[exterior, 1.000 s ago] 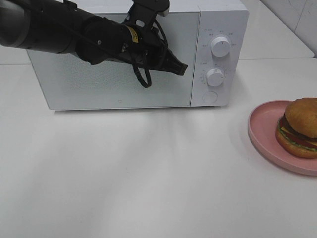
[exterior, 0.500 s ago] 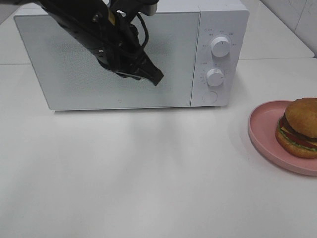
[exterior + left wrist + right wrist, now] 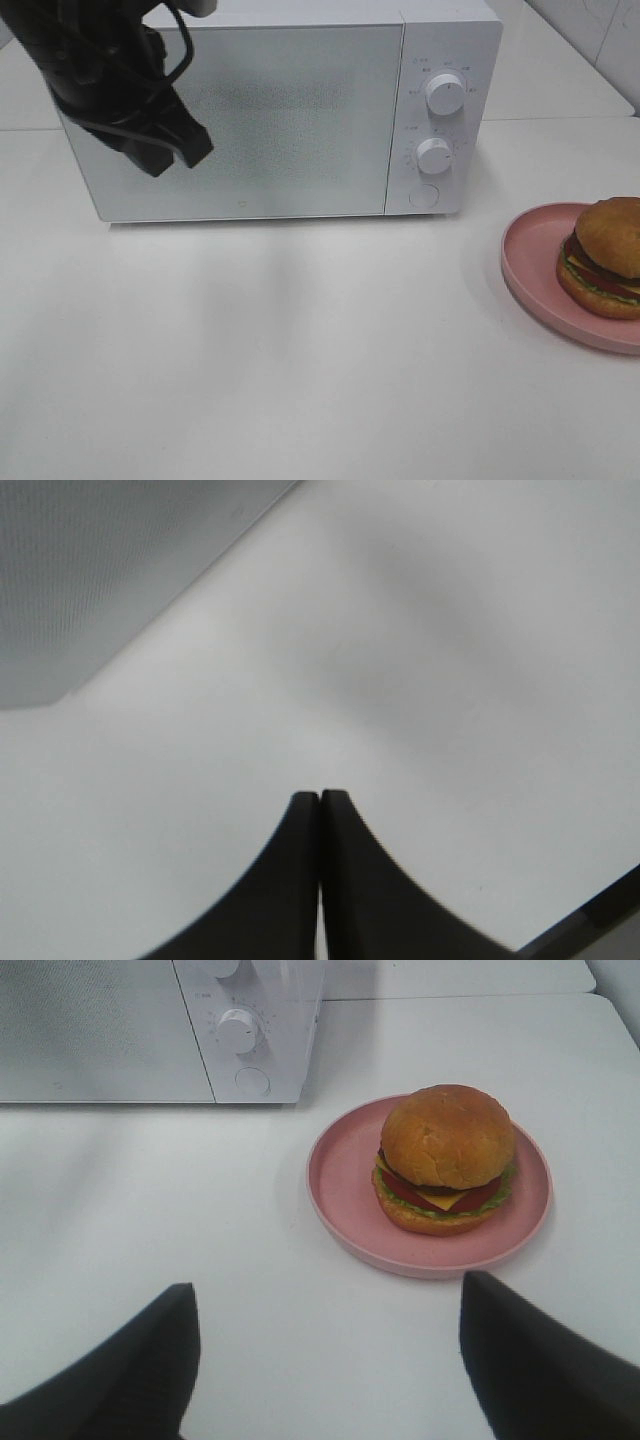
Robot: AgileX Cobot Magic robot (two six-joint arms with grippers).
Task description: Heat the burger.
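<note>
Facing whole burger (image 3: 446, 1158): right claw (image 3: 325, 1345) view only.

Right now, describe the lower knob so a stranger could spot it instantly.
Find the white microwave at the back of the table. On its right-hand control panel, two round white knobs stack vertically; the lower knob sits beneath the larger one and just above a flat round button.

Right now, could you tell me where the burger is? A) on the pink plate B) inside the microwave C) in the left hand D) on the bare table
A: the burger sits on the pink plate, beside the closed microwave.
</note>
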